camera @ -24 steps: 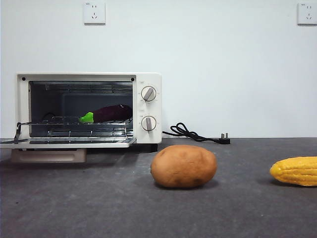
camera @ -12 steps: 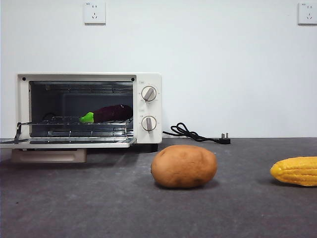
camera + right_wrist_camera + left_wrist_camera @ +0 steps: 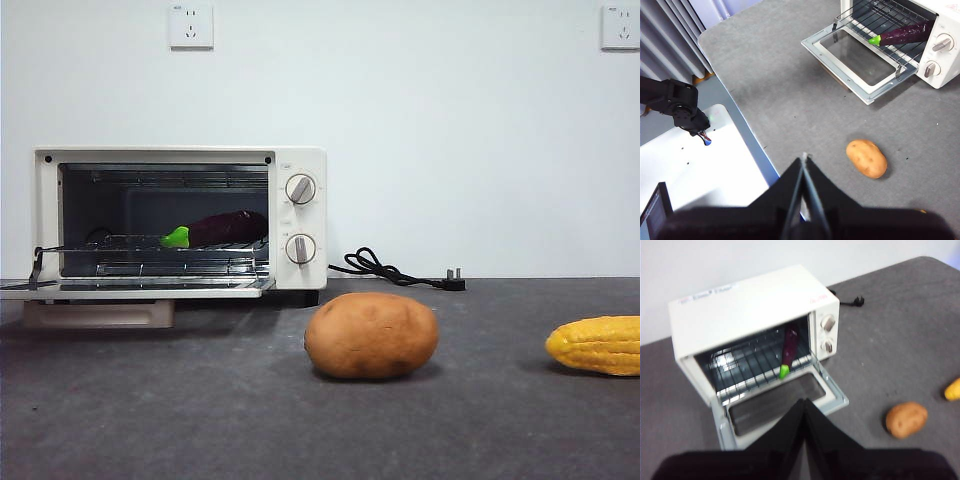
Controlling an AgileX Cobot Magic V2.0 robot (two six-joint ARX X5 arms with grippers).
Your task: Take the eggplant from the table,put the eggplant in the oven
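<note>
The dark purple eggplant (image 3: 224, 228) with its green stem cap lies on the wire rack inside the cream-white oven (image 3: 298, 160), near the knob side; it also shows as the eggplant (image 3: 790, 346) and the eggplant (image 3: 902, 34) in the wrist views. The oven's glass door (image 3: 780, 399) hangs open, flat over the grey table (image 3: 200, 400). My left gripper (image 3: 804, 405) is shut and hovers high, in front of the open door, holding nothing. My right gripper (image 3: 804, 160) is shut too, high above the table's edge, far from the oven (image 3: 940, 30).
A brown potato (image 3: 371, 335) sits in the middle of the table and a yellow corn cob (image 3: 597, 345) lies at the right edge. The oven's black cord and plug (image 3: 400, 272) trail behind. Off the table's edge a white platform (image 3: 700, 170) shows.
</note>
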